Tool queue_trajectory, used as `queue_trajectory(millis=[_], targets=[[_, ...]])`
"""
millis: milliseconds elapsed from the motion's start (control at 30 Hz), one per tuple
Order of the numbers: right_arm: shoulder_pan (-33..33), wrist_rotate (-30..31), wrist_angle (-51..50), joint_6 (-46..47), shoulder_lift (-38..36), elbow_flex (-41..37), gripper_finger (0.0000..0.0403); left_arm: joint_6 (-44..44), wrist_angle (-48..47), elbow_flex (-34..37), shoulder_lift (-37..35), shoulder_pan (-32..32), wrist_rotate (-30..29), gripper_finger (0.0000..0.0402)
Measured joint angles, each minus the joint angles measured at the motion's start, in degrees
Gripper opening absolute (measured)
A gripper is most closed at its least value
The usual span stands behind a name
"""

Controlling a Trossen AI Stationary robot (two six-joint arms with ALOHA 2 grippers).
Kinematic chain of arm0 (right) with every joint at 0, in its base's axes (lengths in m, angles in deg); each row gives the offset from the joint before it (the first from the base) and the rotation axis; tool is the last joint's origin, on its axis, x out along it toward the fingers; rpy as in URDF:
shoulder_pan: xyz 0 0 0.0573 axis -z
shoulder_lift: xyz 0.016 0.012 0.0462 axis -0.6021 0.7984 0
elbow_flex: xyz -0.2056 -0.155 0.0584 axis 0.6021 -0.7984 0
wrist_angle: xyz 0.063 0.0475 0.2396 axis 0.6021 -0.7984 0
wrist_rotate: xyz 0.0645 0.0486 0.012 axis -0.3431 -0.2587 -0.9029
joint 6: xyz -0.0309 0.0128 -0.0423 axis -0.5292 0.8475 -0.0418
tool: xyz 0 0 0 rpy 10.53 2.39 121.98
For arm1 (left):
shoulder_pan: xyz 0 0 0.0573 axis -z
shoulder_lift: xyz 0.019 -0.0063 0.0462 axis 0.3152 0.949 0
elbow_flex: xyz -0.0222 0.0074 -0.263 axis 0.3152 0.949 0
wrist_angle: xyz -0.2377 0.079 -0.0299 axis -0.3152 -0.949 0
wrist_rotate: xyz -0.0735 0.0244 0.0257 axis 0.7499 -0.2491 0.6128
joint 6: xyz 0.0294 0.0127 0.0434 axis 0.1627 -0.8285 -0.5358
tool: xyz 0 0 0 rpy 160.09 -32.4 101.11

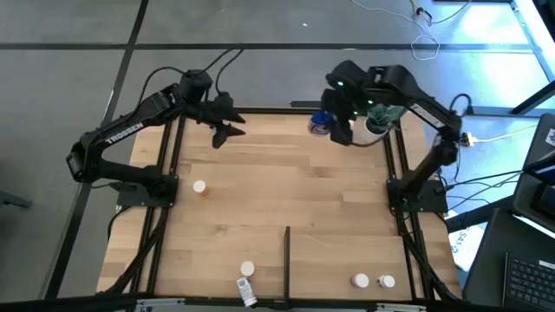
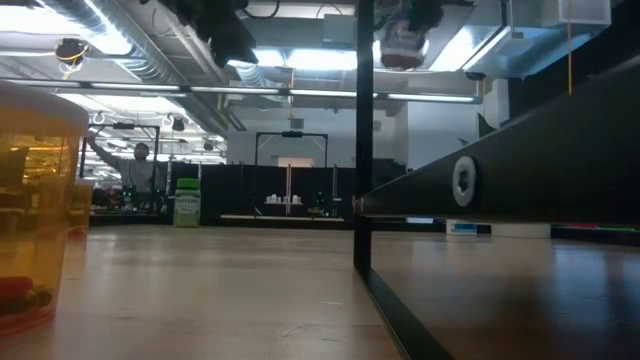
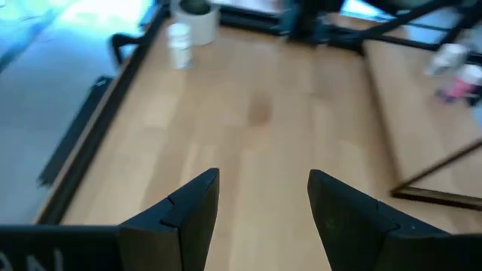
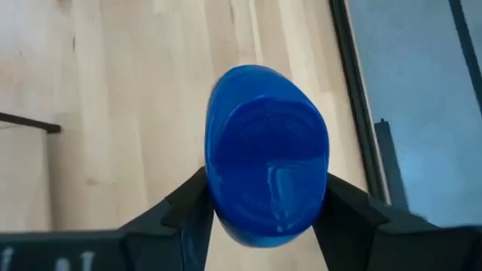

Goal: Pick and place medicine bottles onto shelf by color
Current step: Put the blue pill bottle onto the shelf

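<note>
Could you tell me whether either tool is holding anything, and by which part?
The right tool grips the blue bottle by its sides; the left tool is open and empty.

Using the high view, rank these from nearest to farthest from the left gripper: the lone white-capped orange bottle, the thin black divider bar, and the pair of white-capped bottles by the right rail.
Measured from the left gripper:
1. Lone white-capped orange bottle, left side, mid-table.
2. Thin black divider bar, centre, near edge.
3. Pair of white-capped bottles, near-right corner by the rail.
</note>
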Motion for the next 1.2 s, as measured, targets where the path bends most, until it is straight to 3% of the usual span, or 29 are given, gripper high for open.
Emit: queue_trajectory(millis=[200, 467, 667, 900, 1200], targets=[[-5.6, 1.0, 5.0, 8.7, -8.4, -10.8, 0.0188, 0.2, 0.6, 0.0, 0.0, 3.3, 1.0, 0.0198], [-17.5, 10.6, 9.6, 17.1, -16.6, -23.4, 0.0188, 5.5, 2.9, 0.0, 0.0, 9.4, 1.2, 0.0198], [-25.8, 10.6, 12.0, 23.5, -19.3, -30.4, 0.0188, 9.7, 9.5, 0.0, 0.0, 14.5, 1.1, 0.0198], [-35.2, 10.9, 16.9, 33.2, -23.1, -38.6, 0.0188, 12.6, 11.3, 0.0, 0.0, 21.3, -2.7, 0.0198], [-49.6, 18.9, 17.4, 49.5, -24.2, -42.2, 0.0188, 14.1, 11.4, 0.0, 0.0, 30.1, -9.5, 0.0198]])
